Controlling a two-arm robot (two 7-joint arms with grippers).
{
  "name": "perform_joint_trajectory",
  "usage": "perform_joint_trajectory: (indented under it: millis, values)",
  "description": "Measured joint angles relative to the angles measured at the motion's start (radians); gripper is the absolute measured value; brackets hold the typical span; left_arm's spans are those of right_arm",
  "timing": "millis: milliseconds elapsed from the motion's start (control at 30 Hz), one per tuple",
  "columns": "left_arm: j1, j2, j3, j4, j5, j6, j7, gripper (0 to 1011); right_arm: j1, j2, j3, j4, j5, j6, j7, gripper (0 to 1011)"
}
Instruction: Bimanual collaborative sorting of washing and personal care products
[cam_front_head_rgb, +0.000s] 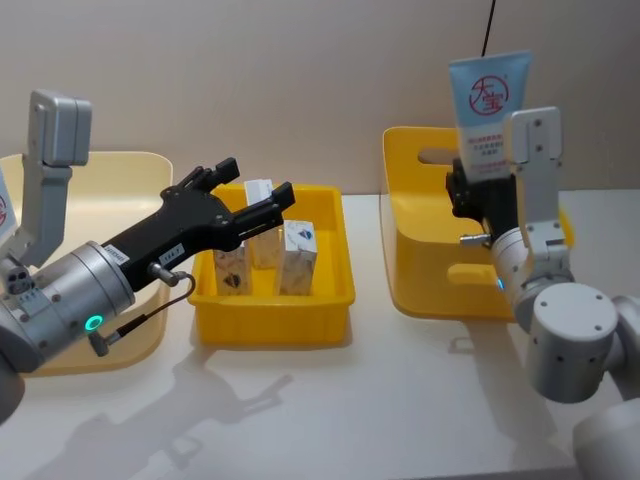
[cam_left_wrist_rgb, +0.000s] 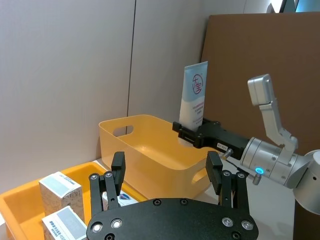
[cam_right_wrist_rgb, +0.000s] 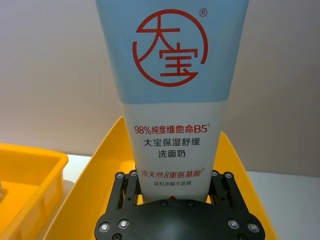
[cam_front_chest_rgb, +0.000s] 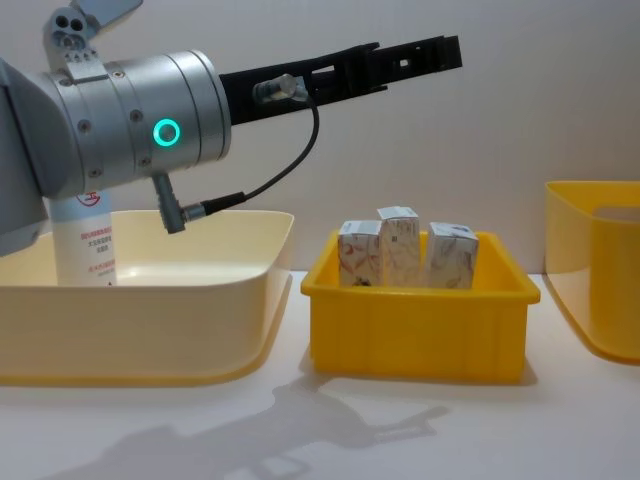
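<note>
A tall white squeeze tube (cam_front_head_rgb: 490, 110) with a light-blue top and red round logo stands upright in my right gripper (cam_front_head_rgb: 478, 192), which is shut on its lower end above the deep yellow bin (cam_front_head_rgb: 420, 270). The right wrist view shows that tube (cam_right_wrist_rgb: 172, 90) clamped between the fingers (cam_right_wrist_rgb: 125, 192). Three small white cartons (cam_front_head_rgb: 298, 258) stand in the shallow yellow bin (cam_front_head_rgb: 275, 325). My left gripper (cam_front_head_rgb: 255, 180) hovers open and empty above them. Another white tube (cam_front_chest_rgb: 85, 245) stands in the cream bin (cam_front_chest_rgb: 150, 330).
Across the table, the cream bin (cam_front_head_rgb: 140, 170) is at the left, the shallow yellow bin (cam_front_chest_rgb: 415, 330) in the middle and the deep yellow bin (cam_front_chest_rgb: 590, 290) at the right. White tabletop lies bare in front of the bins. A wall stands close behind.
</note>
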Motion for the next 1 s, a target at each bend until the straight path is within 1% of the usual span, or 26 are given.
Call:
perform_joint_trajectory:
  millis: [433, 700, 767, 867, 933, 967, 1000]
  values:
    - [0.0, 0.0, 0.0, 0.0, 0.0, 0.0, 0.0, 1003, 0.008, -0.031, 0.002, 0.04, -0.006, 0.033, -0.007, 597]
    - [0.0, 0.0, 0.0, 0.0, 0.0, 0.0, 0.0, 1003, 0.009, -0.041, 0.003, 0.05, -0.011, 0.041, -0.012, 599]
    - [0.0, 0.0, 0.0, 0.0, 0.0, 0.0, 0.0, 1003, 0.009, -0.042, 0.003, 0.052, -0.012, 0.043, -0.012, 635]
    - [0.0, 0.0, 0.0, 0.0, 0.0, 0.0, 0.0, 1003, 0.009, -0.045, 0.003, 0.055, -0.013, 0.046, -0.014, 756]
    - [0.0, 0.0, 0.0, 0.0, 0.0, 0.0, 0.0, 1003, 0.009, -0.046, 0.004, 0.056, -0.013, 0.047, -0.014, 794]
    - [0.0, 0.0, 0.0, 0.0, 0.0, 0.0, 0.0, 1003, 0.009, -0.047, 0.004, 0.057, -0.014, 0.047, -0.014, 849]
    - [0.0, 0.0, 0.0, 0.0, 0.0, 0.0, 0.0, 1003, 0.009, -0.047, 0.004, 0.057, -0.014, 0.047, -0.015, 863]
